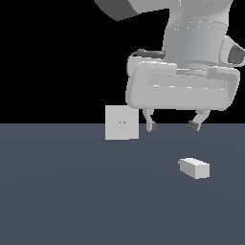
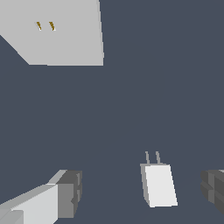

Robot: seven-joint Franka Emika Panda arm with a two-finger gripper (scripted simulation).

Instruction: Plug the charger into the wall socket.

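Gripper (image 1: 172,126): jaws wide, empty, above charger (image 1: 194,168); descend centred, grasp long sides, prongs facing wall socket (image 1: 122,123).

A bare simulated test scene, no real room: flat slate-grey floor (image 1: 72,191) (untextured) under a plain black void, everything rendered in smooth, shadeless shapes.

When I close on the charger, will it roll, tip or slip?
The charger is a flat-sided block lying on the floor, so rolling seems unlikely. Its plain smooth faces may slip under a light pinch. The two thin prongs look fragile; grip the body between the open gripper fingers.
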